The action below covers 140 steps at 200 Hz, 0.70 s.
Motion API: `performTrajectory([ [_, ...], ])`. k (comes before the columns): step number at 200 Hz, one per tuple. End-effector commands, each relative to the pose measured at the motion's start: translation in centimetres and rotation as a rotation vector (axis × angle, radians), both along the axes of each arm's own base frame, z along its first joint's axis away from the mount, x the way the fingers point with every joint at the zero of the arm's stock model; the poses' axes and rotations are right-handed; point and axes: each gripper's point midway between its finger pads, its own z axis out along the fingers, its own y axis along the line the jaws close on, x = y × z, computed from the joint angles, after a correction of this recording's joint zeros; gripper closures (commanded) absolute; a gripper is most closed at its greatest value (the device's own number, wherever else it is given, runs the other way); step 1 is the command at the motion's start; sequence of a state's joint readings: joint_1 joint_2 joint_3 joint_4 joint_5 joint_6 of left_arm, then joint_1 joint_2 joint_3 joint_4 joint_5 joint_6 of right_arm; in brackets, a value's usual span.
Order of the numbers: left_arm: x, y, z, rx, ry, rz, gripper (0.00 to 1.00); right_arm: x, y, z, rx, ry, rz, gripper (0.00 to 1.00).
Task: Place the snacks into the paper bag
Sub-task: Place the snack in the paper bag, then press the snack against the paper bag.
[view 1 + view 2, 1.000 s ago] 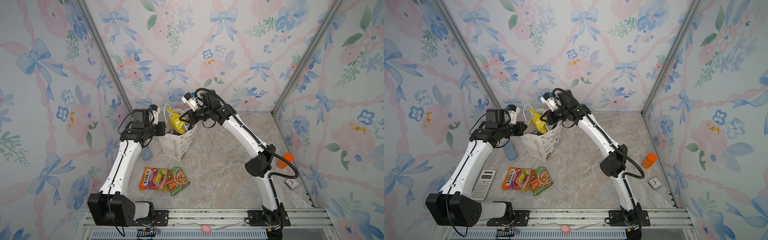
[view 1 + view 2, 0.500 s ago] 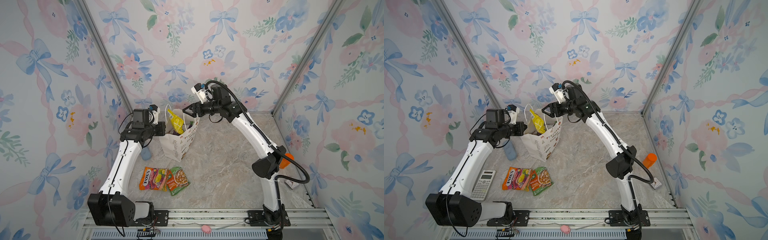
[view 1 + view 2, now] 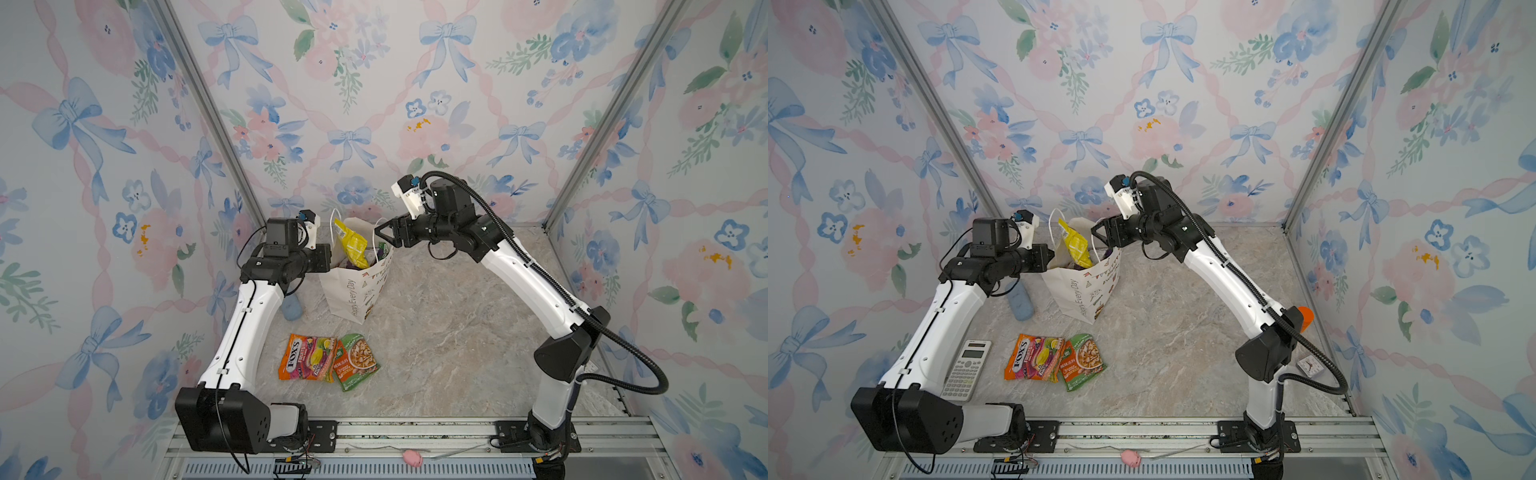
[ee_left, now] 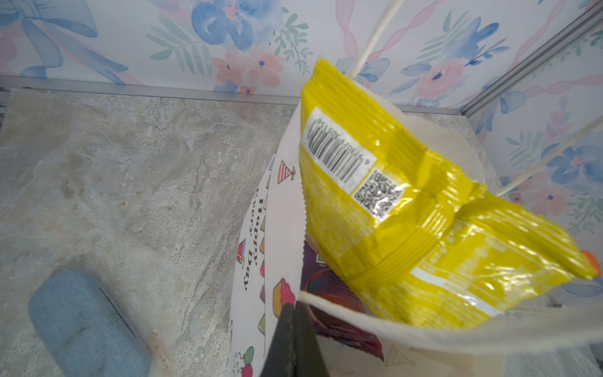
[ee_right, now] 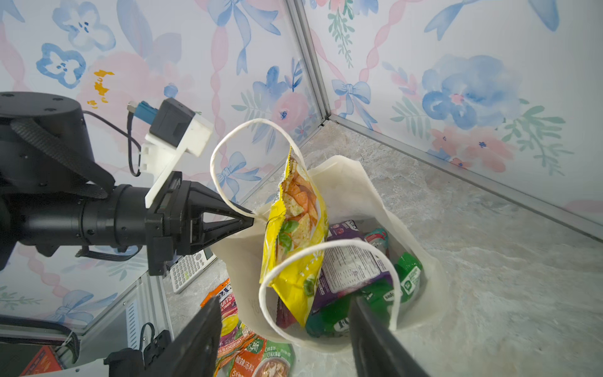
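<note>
White paper gift bag (image 3: pixel 353 291) is gripped at the rim by left hand (image 5: pixel 251 222); right hand (image 3: pixel 386 239) is held open, apparently empty, near crinkled yellow plastic packet (image 5: pixel 293 228).

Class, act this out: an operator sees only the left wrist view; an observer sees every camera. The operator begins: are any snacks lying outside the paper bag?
Observer: Yes, an orange FOX'S packet and a green soup packet overlap on the table in front of the paper bag.
Operator: Where is the right end effector?
Observer: The right end effector hangs open and empty by the bag's mouth.
Operator: What else is inside?
Observer: Under the yellow packet, green packets lie beside the purple one.
</note>
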<state>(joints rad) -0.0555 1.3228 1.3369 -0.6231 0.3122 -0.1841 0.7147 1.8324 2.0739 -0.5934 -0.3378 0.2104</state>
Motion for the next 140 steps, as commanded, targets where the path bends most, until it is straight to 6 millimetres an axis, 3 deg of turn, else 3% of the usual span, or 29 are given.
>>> performTrajectory([
  [1, -0.3, -0.1, 1.7, -0.012, -0.047, -0.012, 1.00, -0.9, -1.5, 0.9, -0.053, -0.084, -0.081, 0.36],
  [34, -0.3, -0.1, 1.7, -0.016, -0.045, -0.009, 1.00, -2.1, -1.2, 0.9, -0.065, -0.112, -0.081, 0.41],
  [78, -0.4, 0.1, 2.0, -0.013, -0.051, 0.008, 1.00, -3.2, 2.3, 1.0, -0.092, -0.125, -0.014, 0.54],
  [140, -0.5, 0.5, 2.4, -0.006, -0.062, 0.026, 1.00, -1.6, 6.5, -1.5, -0.147, -0.098, -0.006, 0.57],
])
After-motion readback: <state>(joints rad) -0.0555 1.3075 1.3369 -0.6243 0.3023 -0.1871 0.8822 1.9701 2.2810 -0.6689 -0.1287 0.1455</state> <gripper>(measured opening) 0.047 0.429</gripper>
